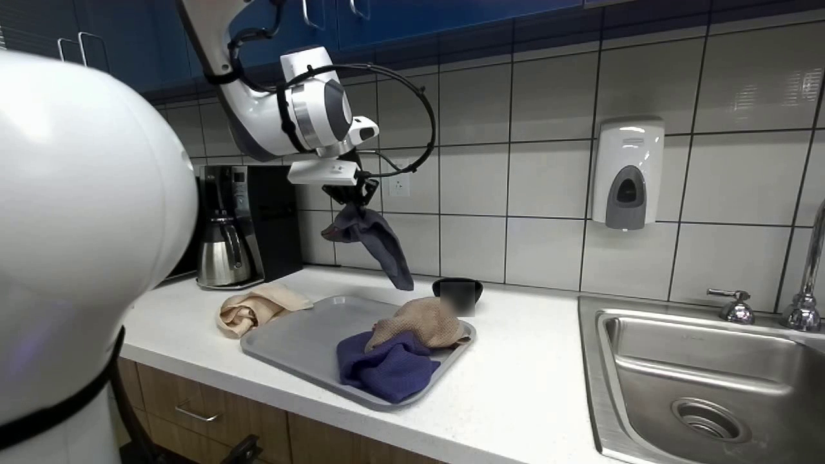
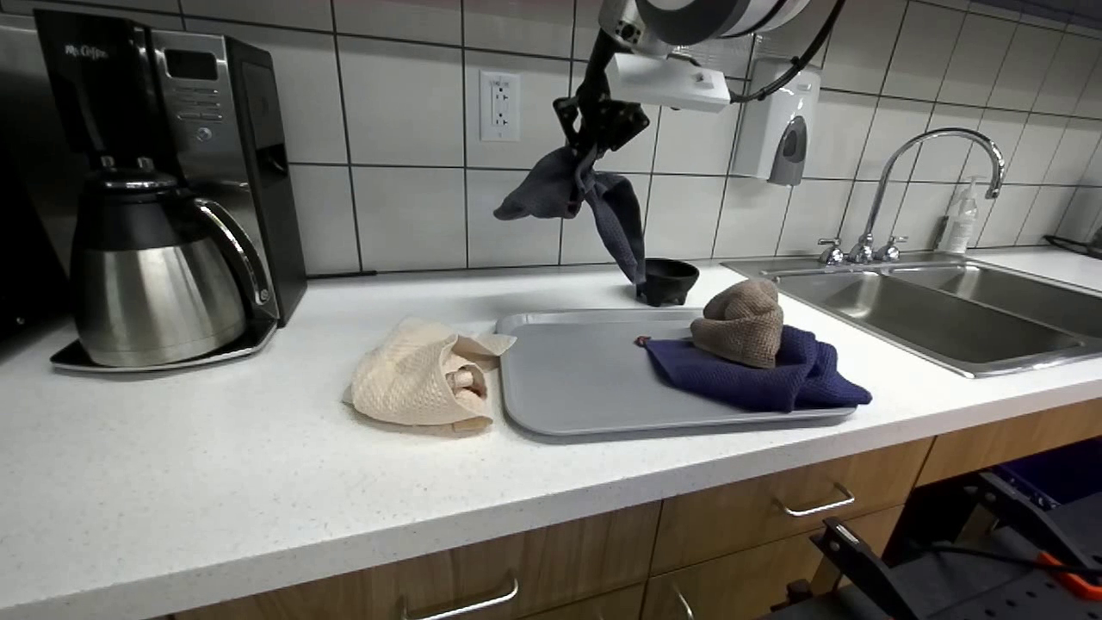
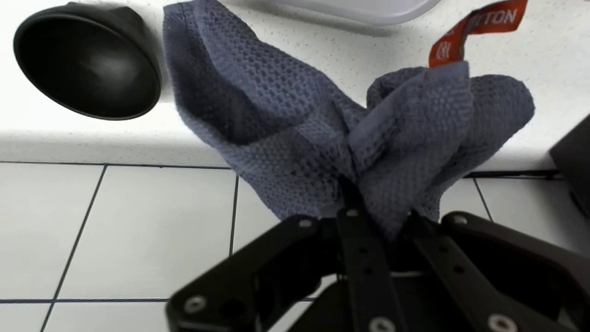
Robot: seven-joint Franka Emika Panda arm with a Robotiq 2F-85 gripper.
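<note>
My gripper (image 3: 380, 216) is shut on a grey-blue waffle cloth (image 3: 299, 106), which hangs bunched from the fingers with an orange-red tag showing. In both exterior views, the gripper (image 1: 353, 196) (image 2: 596, 142) holds the cloth (image 1: 383, 245) (image 2: 618, 215) in the air, in front of the tiled wall. A grey tray (image 1: 309, 335) (image 2: 585, 370) lies below on the counter. On its one end are a navy cloth (image 1: 387, 367) (image 2: 801, 366) and a brown cloth (image 1: 412, 322) (image 2: 740, 323) resting partly on it. A crumpled beige cloth (image 1: 261, 306) (image 2: 422, 379) lies beside the tray's opposite end.
A small black bowl (image 2: 671, 282) (image 3: 87, 69) stands behind the tray near the wall. A coffee maker (image 1: 274, 212) (image 2: 267, 155) with a steel carafe stands at one side. A sink (image 1: 596, 386) is at the other, with a soap dispenser (image 1: 628, 171) on the wall. Blue cabinets hang above.
</note>
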